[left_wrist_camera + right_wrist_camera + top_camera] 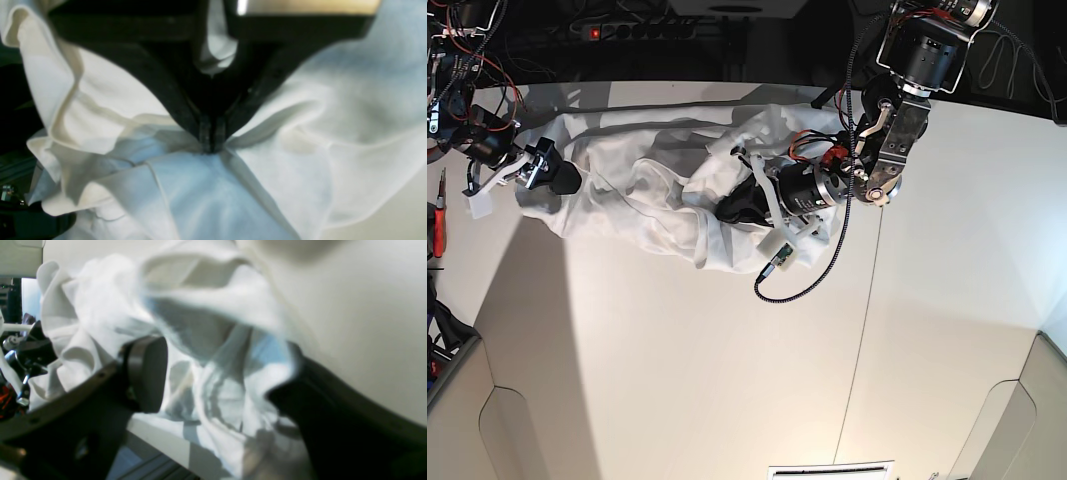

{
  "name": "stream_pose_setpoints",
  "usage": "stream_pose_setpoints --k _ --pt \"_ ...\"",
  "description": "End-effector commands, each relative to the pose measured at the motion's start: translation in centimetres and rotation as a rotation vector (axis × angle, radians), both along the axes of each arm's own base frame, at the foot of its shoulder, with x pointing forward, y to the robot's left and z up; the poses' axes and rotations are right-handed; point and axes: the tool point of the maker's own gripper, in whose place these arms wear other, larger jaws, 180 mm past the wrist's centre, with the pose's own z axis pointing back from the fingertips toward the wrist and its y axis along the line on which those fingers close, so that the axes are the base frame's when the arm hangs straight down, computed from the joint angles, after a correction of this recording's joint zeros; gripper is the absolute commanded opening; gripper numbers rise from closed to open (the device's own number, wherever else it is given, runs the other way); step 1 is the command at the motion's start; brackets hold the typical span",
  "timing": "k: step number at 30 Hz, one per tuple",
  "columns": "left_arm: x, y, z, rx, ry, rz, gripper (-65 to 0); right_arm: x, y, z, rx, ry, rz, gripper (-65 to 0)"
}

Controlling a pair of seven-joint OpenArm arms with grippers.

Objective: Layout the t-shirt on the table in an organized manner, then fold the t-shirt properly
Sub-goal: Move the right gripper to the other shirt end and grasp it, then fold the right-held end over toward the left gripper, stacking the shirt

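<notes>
Left gripper (210,146) fills the left wrist view: jaws pinched tight on a gathered bunch of the t-shirt (300,140), cloth radiating out from the tips in pleats. Right gripper (220,373) has its jaws spread wide, with shirt cloth bunched between and beyond the two fingers (146,373); I can't tell whether either pad is actually touching fabric.

From the base view the t-shirt (647,190) is a crumpled band along the far edge of the table (677,380), stretching between the two arms, not laid out yet. Some of it lies near the table's edge in the right wrist view.

My take on the step: I'm still on the spreading phase. I'd have the right close on a single hem or corner, not a wad, then pull both grips apart slow and low so the cloth slides flat rather than lifting. I'd keep it clear of the edge too.

Count: one t-shirt, one table, two grippers.
</notes>
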Motion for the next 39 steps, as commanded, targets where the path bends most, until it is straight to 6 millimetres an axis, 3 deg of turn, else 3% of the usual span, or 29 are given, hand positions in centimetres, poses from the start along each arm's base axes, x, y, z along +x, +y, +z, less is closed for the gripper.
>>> stream_pose_setpoints --k 1,6,8,10,14,21,24,32,35,39 --pt "1.0 0.1 0.7 0.003 -0.025 0.007 -65.0 -0.3 -0.2 0.0 -0.018 0.016 0.025 -20.5" --pt "1.0 0.1 0.7 0.003 -0.025 0.007 -65.0 -0.4 0.0 -0.1 -0.017 0.018 0.033 -20.6" --pt "1.0 0.1 0.8 -0.005 -0.024 0.011 -65.0 -0.4 0.0 -0.1 -0.018 0.019 0.034 -23.9" --pt "1.4 -0.1 1.5 -0.034 -0.027 0.022 -65.0 -0.4 0.0 -0.1 -0.017 0.019 0.033 -35.5" --pt "2.0 -1.1 4.4 -0.091 -0.053 0.012 -65.0 -0.4 0.0 -0.1 -0.017 0.019 0.033 -65.0" --pt "1.3 -3.3 12.2 -0.109 -0.158 -0.120 -65.0 -0.3 0.0 -0.1 -0.017 0.018 0.032 -65.0" --pt "0.3 -3.7 13.7 -0.075 -0.164 -0.178 -65.0 -0.2 0.0 0.0 -0.018 0.015 0.032 -65.0" --pt "-2.4 -2.6 10.7 0.009 -0.063 -0.215 -65.0 1.5 -0.2 1.7 -0.039 -0.051 0.038 -65.0" --pt "-2.8 -1.0 9.1 0.076 -0.057 -0.198 -65.0 2.7 -0.3 2.3 -0.056 -0.073 0.043 -65.0" --pt "-1.8 1.9 8.1 0.137 -0.090 -0.111 -65.0 3.4 -0.9 2.3 -0.104 -0.071 0.050 -65.0"
